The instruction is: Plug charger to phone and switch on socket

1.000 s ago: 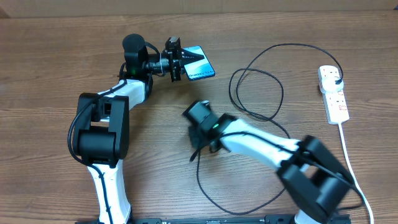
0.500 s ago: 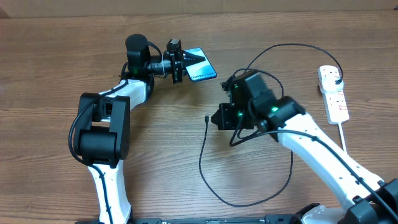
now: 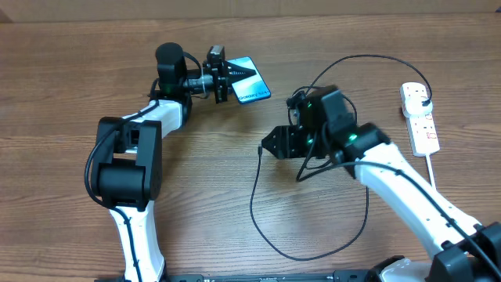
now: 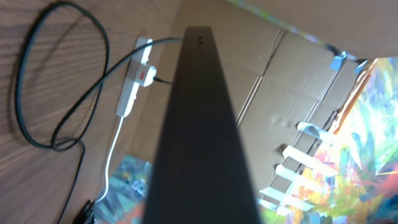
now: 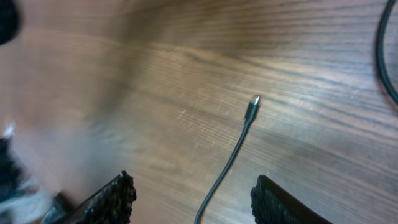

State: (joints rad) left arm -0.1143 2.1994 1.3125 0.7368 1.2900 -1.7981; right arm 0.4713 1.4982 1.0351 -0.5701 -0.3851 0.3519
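I find the right gripper (image 3: 275,143) wide open and empty, the charger (image 5: 232,154) tip lying on the table (image 3: 63,78) at its 12 o'clock. The left gripper (image 3: 221,75) is closed on the phone (image 3: 250,81), at the table's 12 o'clock. I judge a square descent best, pinching just behind the connector.

A brown wood-grain surface (image 3: 63,78) fills the overhead view, with a strip of plain cardboard (image 3: 313,6) along its far edge. Beyond the right edge, the left wrist view shows cardboard panels (image 4: 273,81), strips of white tape (image 4: 308,129) and a brightly coloured sheet (image 4: 367,124).
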